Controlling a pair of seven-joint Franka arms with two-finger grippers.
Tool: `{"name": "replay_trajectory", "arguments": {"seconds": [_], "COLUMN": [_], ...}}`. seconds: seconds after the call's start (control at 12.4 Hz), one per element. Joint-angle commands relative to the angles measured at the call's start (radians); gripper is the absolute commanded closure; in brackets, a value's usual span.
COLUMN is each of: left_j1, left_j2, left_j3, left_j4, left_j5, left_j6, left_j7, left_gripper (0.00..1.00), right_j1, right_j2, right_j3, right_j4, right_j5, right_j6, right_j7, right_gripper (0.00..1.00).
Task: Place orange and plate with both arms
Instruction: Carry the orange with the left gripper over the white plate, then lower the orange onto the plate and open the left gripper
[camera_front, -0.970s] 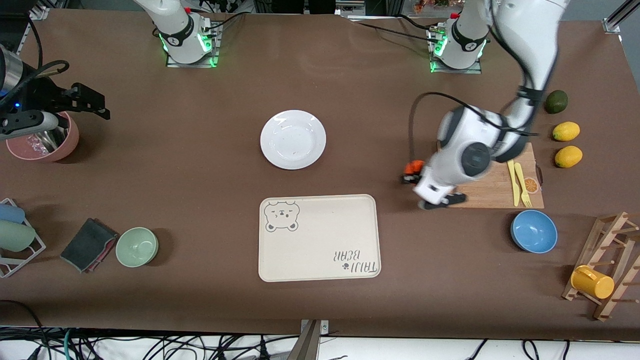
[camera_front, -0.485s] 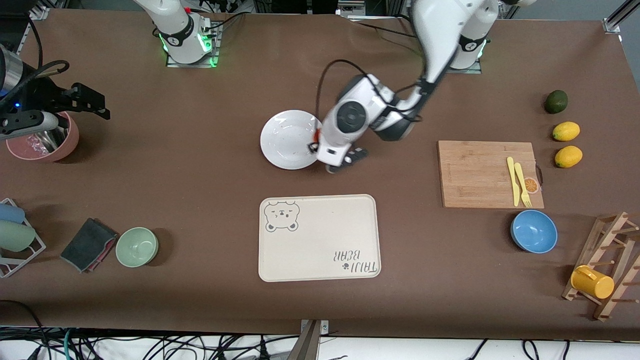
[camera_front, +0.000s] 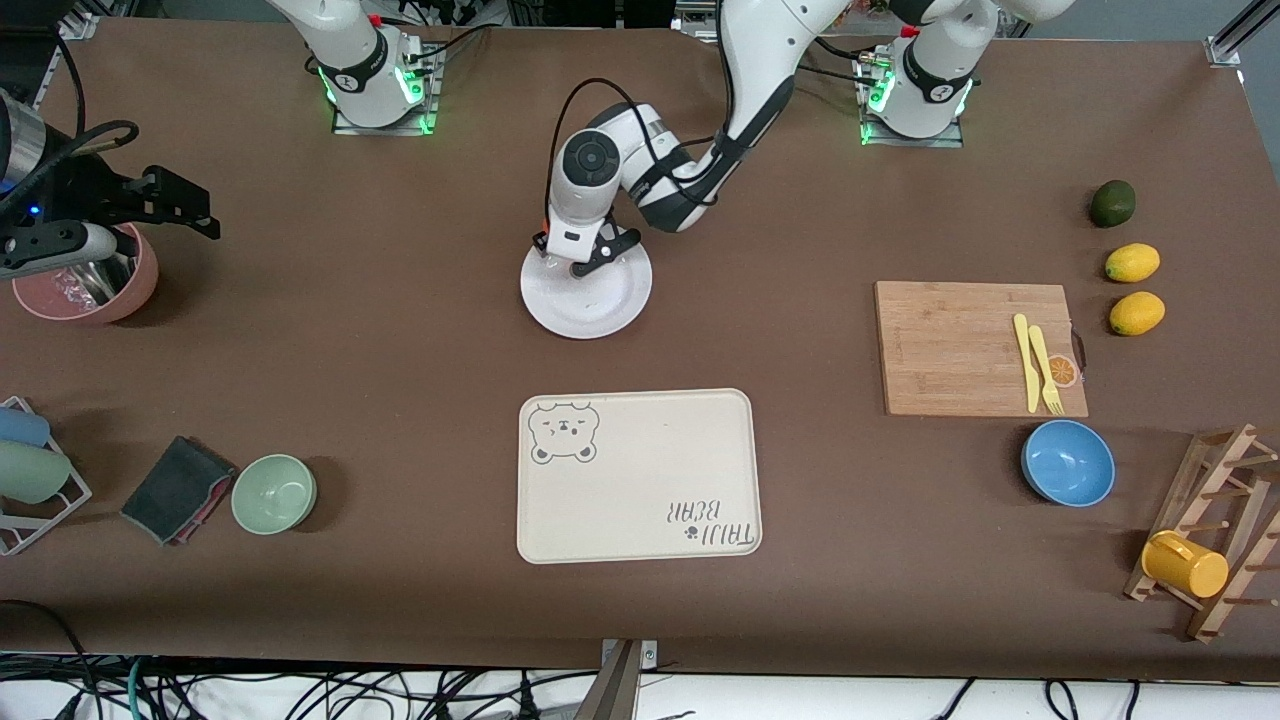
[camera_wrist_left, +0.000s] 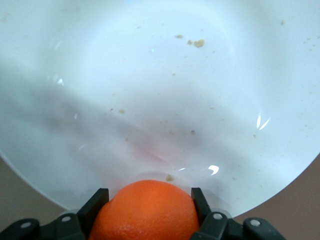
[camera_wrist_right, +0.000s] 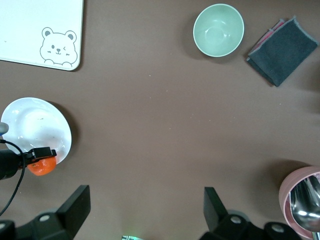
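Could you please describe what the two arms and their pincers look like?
Both arms are glossy white with dark grey joint caps, green lights at the bases and black cables looped along them. The left pincer and right pincer have black fingers.

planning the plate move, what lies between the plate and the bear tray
Only bare brown tabletop between the plate and the bear tray, seen in the front view.

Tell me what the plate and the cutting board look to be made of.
Plate: likely glazed ceramic or melamine; glossy white, with sharp glints in the left wrist view. Cutting board: wood or bamboo, matte, with pale tan lengthwise grain strips.
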Motion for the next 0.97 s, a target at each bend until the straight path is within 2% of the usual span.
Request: {"name": "replay_trajectory", "arguments": {"seconds": [0.0, 0.08, 0.24, 0.57, 0.73, 0.89], "left_j1": [-0.026, -0.027, -0.018, -0.001, 0.037, 0.124], "left_j2": [0.080, 0.080, 0.059, 0.044, -0.011, -0.057], "left_j3": [0.070, 0.078, 0.083, 0.142, 0.167, 0.166], "left_j4": [0.101, 0.101, 0.102, 0.122, 0.125, 0.145], "left_j5": [-0.010, -0.006, 0.008, 0.013, 0.014, 0.014], "left_j6": [-0.011, -0.011, -0.034, -0.072, -0.211, -0.359], "left_j7": [0.010, 0.009, 0.000, 0.006, 0.012, 0.065], "left_gripper": [0.46, 0.00, 0.00, 0.00, 0.00, 0.00], "right_j1": [-0.003, -0.003, -0.003, -0.003, -0.003, -0.003], "right_j2": [0.012, 0.012, 0.012, 0.012, 0.012, 0.012], "right_j3": [0.002, 0.002, 0.002, 0.002, 0.002, 0.002], "right_j4": [0.031, 0.031, 0.031, 0.031, 0.031, 0.031], "right_j5": [-0.007, -0.007, -0.007, -0.007, -0.007, -0.007], "right_j6": [-0.021, -0.021, -0.021, -0.021, -0.023, -0.023], "right_j7": [0.006, 0.006, 0.006, 0.006, 0.006, 0.006], "right_gripper": [0.00, 0.00, 0.00, 0.00, 0.00, 0.00]}}
